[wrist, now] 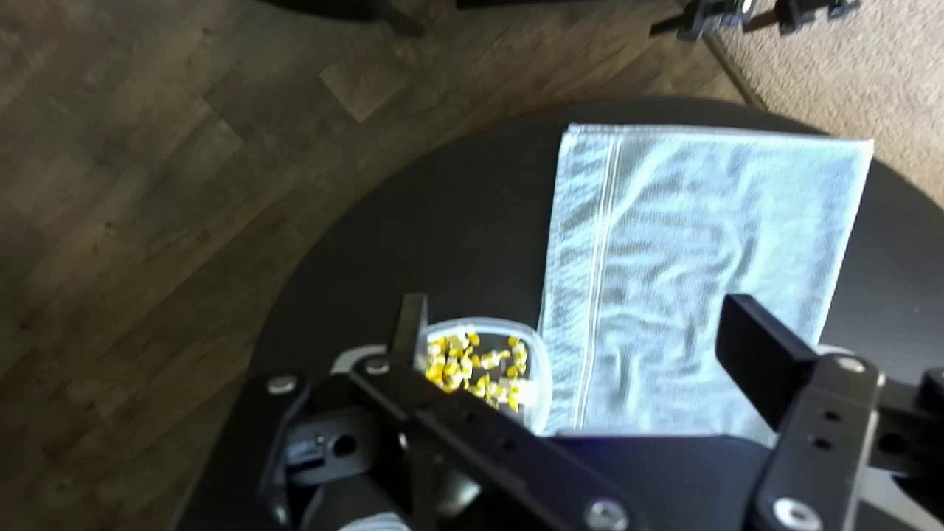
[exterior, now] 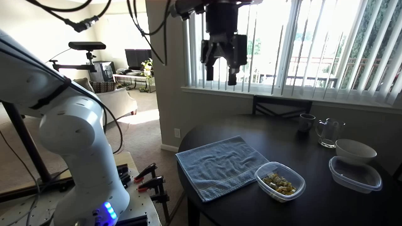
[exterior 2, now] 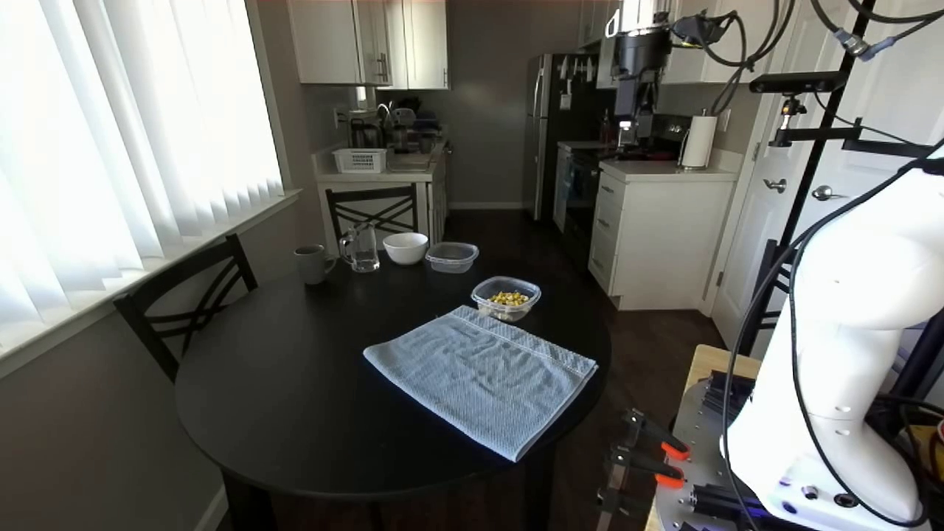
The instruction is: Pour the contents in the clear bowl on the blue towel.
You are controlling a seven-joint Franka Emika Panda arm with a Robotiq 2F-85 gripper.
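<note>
The clear bowl (exterior: pixel 296 180) stands upright on the dark table, also in an exterior view (exterior 2: pixel 509 314). It holds the contents (exterior: pixel 279 184), a heap of yellow and tan bits, also in an exterior view (exterior 2: pixel 509 298). The blue towel (exterior: pixel 223 166) lies spread beside the bowl, also in an exterior view (exterior 2: pixel 487 376). My gripper (exterior: pixel 221 77) is open with nothing between its fingers, high above the table. In the wrist view, the gripper (wrist: pixel 579 324) hides part of the bowl (wrist: pixel 543 376) behind its left finger; the towel (wrist: pixel 664 258) shows between the fingers.
A second clear container (exterior: pixel 355 175), a white bowl (exterior: pixel 355 150), a glass mug (exterior: pixel 329 133) and a grey mug (exterior: pixel 305 122) stand on the table (exterior 2: pixel 295 398) beyond the clear bowl. Chairs (exterior 2: pixel 192 302) stand at the table. Window blinds (exterior: pixel 292 47) are behind the gripper.
</note>
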